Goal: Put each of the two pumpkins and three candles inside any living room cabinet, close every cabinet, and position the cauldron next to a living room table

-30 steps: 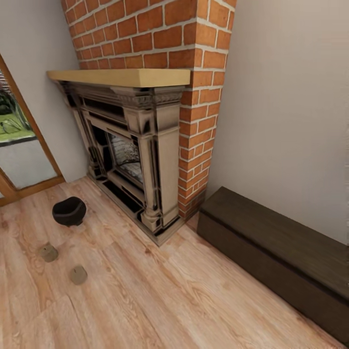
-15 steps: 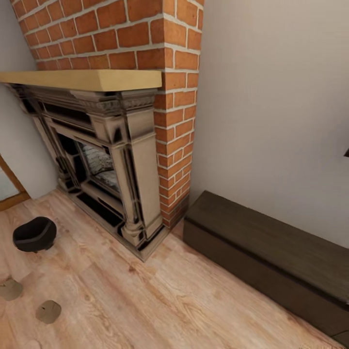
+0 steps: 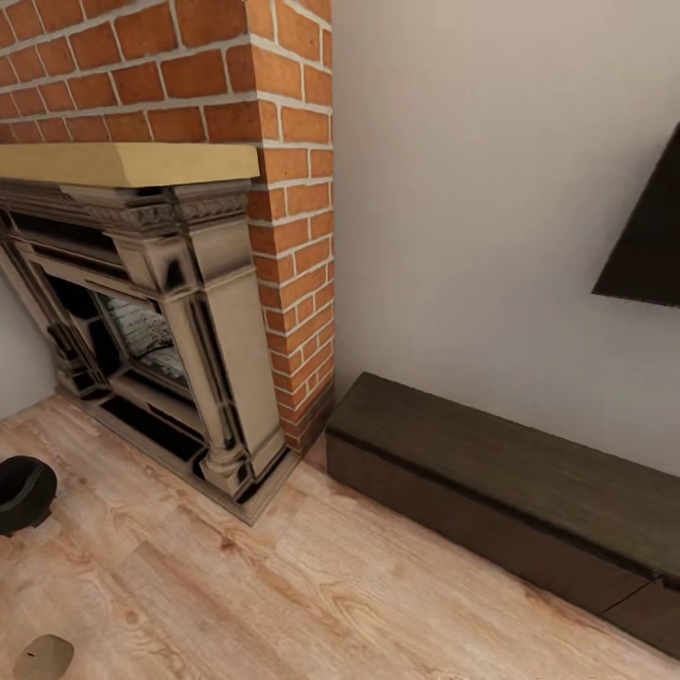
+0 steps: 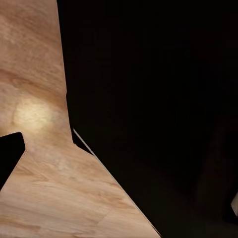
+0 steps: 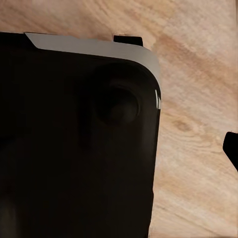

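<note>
While neither pincer's fingers can be told open or closed from the dark wrist views, the cauldron (image 3: 23, 492) sits at the frame's left edge, a candle (image 3: 42, 656) lower left, the closed cabinet (image 3: 510, 491) lower right; turning further risks losing both from sight.
</note>
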